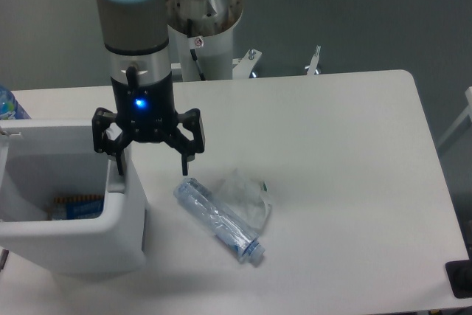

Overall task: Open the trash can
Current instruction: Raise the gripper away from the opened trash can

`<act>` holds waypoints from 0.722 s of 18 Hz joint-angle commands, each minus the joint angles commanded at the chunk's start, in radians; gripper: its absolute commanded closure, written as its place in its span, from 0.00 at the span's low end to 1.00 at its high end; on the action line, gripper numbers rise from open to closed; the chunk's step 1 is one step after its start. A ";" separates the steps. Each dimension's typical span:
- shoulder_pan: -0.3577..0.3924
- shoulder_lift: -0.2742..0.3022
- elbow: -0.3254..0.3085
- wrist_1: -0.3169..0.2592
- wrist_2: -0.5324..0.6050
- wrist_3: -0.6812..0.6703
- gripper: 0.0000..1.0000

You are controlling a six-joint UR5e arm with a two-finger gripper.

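The white boxy trash can (74,245) stands at the table's left edge. Its top is uncovered and I see into it: a brown and blue item (74,206) lies at the bottom. Only its white rim runs along its far edge. The grey push tab is partly visible under my left finger. My gripper (151,167) points down just right of the can's far right corner, open and empty. Its left finger (118,160) is over the can's right rim, and its right finger (186,161) is over the table.
A crushed clear plastic bottle (217,219) lies on the table right of the can, next to a crumpled clear wrapper (249,193). A blue-labelled bottle (7,105) shows at the left edge. The arm's base (203,27) stands behind the table. A black object (461,278) is at the bottom right.
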 joint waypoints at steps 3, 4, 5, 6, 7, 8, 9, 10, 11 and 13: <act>0.028 0.002 0.008 -0.002 0.006 -0.002 0.00; 0.038 0.002 0.012 -0.002 0.009 -0.002 0.00; 0.051 0.002 0.017 -0.002 0.011 0.000 0.00; 0.066 0.002 0.023 -0.002 0.011 0.006 0.00; 0.083 0.002 0.026 -0.003 0.011 0.012 0.00; 0.097 0.003 0.028 -0.006 0.015 0.015 0.00; 0.109 0.005 0.026 -0.011 0.035 0.023 0.00; 0.118 0.009 0.023 -0.017 0.064 0.047 0.00; 0.126 0.011 0.018 -0.017 0.090 0.086 0.00; 0.129 0.011 0.014 -0.038 0.130 0.165 0.00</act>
